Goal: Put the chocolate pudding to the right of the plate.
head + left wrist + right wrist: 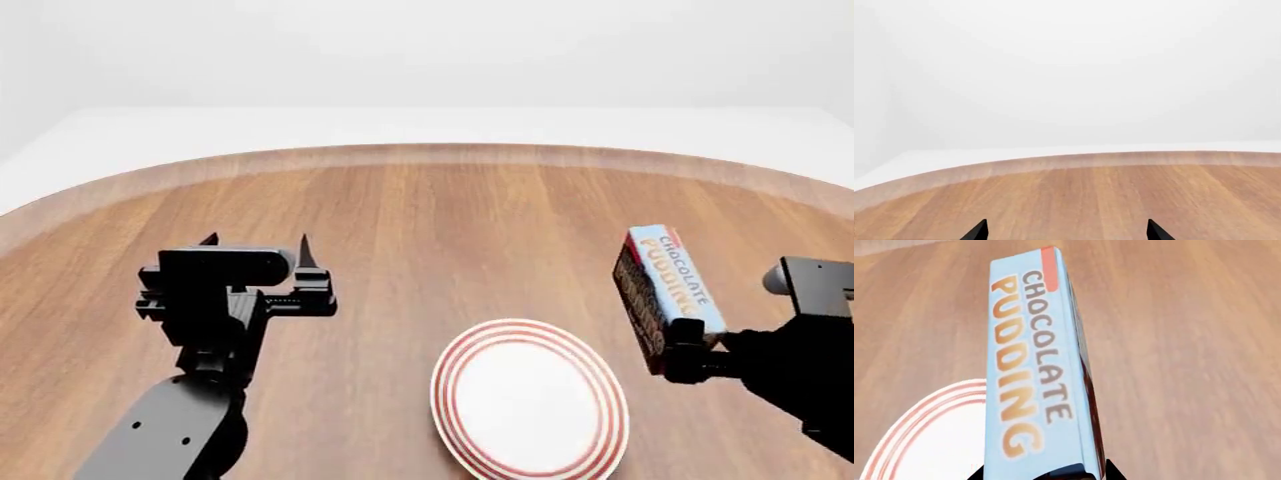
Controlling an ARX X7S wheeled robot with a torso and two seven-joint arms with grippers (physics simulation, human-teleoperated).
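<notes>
The right gripper (678,352) grips the chocolate pudding (663,293), seemingly above the tabletop (441,230), right of the plate (530,400); release remains. The left gripper (254,243) has its jaws open.

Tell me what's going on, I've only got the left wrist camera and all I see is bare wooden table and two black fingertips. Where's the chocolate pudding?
Observer: The right gripper holds the chocolate pudding at its near end, blue lettered face up.
Operator: Where's the plate from there?
Observer: The plate lies flat on the table, just left of the carton in the head view.
Operator: Has the carton touched down?
Observer: I cannot tell; in the right wrist view only wood shows on its far side from the plate.
Operator: And my left arm?
Observer: The left gripper is open, well left of the plate, holding nothing.
</notes>
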